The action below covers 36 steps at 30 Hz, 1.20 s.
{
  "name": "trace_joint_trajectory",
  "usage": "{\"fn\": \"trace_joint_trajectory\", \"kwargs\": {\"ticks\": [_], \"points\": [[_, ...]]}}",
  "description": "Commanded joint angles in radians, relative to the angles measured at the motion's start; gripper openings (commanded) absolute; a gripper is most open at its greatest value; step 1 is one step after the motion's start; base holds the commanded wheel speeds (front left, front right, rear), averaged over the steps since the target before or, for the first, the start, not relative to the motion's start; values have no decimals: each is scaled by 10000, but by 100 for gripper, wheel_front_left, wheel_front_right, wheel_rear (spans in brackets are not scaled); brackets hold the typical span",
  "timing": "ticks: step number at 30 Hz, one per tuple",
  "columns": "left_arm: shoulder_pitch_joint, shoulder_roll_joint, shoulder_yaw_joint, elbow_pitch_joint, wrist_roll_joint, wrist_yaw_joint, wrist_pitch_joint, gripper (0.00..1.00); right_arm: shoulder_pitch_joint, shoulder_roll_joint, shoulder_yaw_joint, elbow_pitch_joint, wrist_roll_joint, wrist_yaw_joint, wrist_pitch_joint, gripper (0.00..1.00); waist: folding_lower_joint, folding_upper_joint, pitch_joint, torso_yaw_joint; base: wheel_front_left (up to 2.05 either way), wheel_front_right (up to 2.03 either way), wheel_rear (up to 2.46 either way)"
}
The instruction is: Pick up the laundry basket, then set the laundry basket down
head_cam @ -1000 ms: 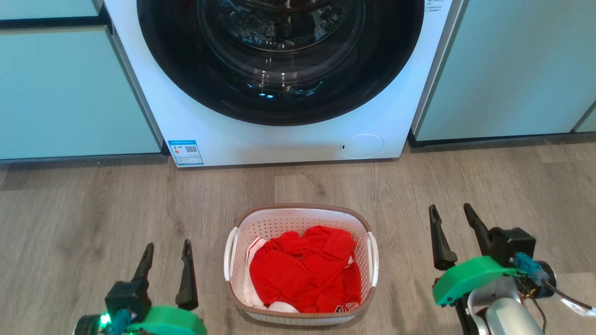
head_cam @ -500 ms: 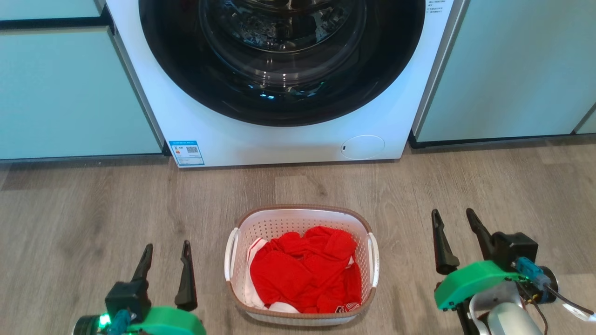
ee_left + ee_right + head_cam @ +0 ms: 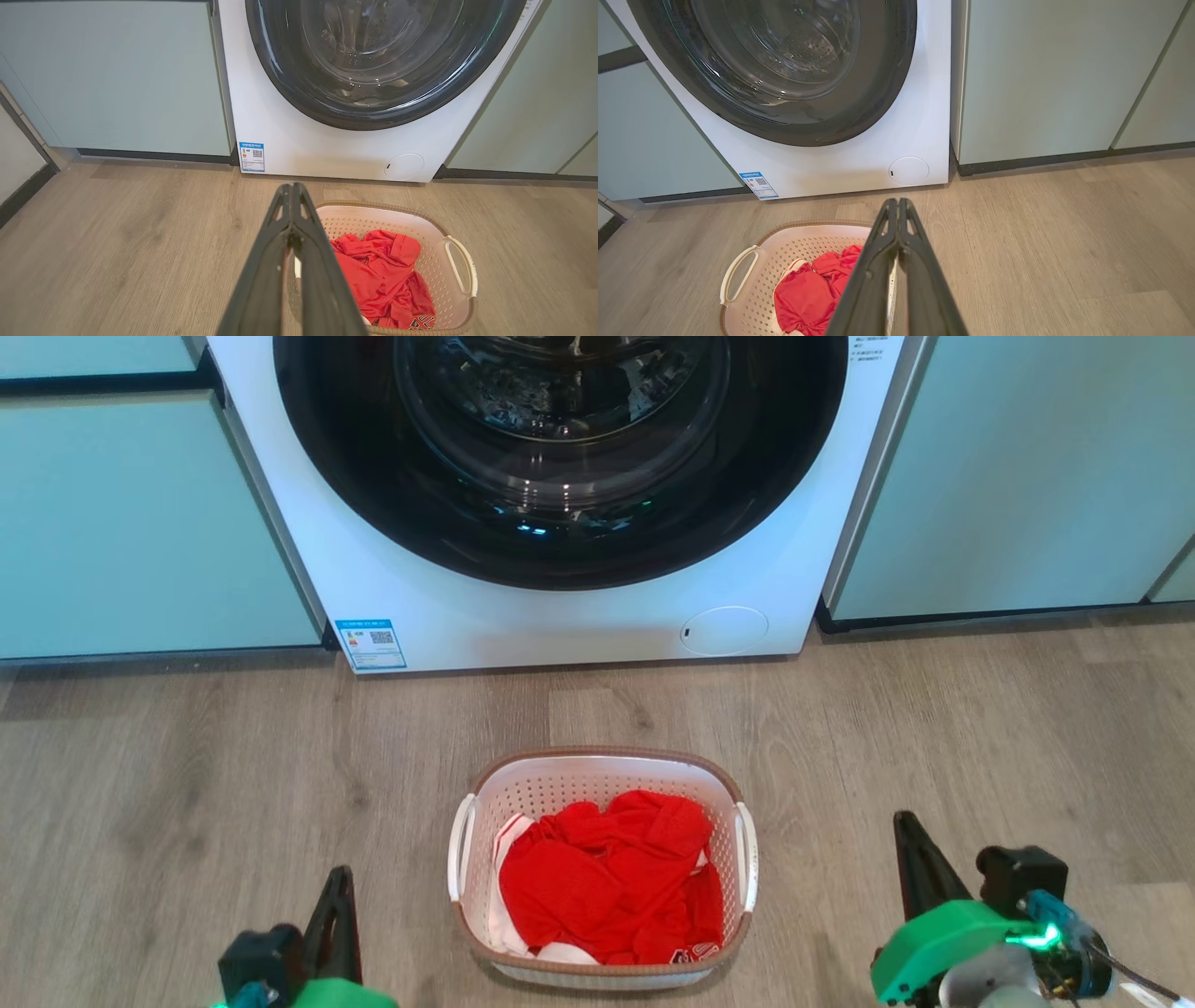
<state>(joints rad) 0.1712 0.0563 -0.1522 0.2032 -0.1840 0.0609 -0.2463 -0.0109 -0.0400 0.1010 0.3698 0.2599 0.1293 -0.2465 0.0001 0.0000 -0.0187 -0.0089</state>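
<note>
The laundry basket (image 3: 602, 775), white and perforated with a brown rim and two white side handles, stands on the wood floor in front of the washing machine, holding red clothes (image 3: 611, 877). My left gripper (image 3: 338, 887) is shut and empty, a hand's width left of the basket's left handle (image 3: 458, 845). At a wider gap to the basket's right, my right gripper (image 3: 907, 835) is shut on nothing. The left wrist view has its joined fingertips (image 3: 292, 189) over the basket (image 3: 439, 261) rim's left end. The right wrist view shows closed fingertips (image 3: 898, 203) right of the basket (image 3: 752, 280).
A white front-loading washing machine (image 3: 560, 616) with a dark round door stands just behind the basket. Pale green cabinet fronts (image 3: 140, 523) flank it on both sides. Bare wood floor (image 3: 187, 775) lies left and right of the basket.
Both grippers have gone from open to shut, with nothing between the fingers. Both have also drawn back toward the bottom edge of the head view. The basket has not moved.
</note>
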Motion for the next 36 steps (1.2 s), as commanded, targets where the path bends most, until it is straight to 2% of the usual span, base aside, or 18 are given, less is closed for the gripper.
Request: {"fn": "trace_joint_trajectory", "kwargs": {"ticks": [1,36], "points": [[-257,13,52,-317,-337,-51,70,0,-333,-32,-50,-346,331,0,77,0,0,0,5,3,0,0,0],[-983,147,585,-71,-4429,-582,906,0,-512,-168,-491,-594,4165,4,950,0,0,0,64,27,0,0,0]]}}
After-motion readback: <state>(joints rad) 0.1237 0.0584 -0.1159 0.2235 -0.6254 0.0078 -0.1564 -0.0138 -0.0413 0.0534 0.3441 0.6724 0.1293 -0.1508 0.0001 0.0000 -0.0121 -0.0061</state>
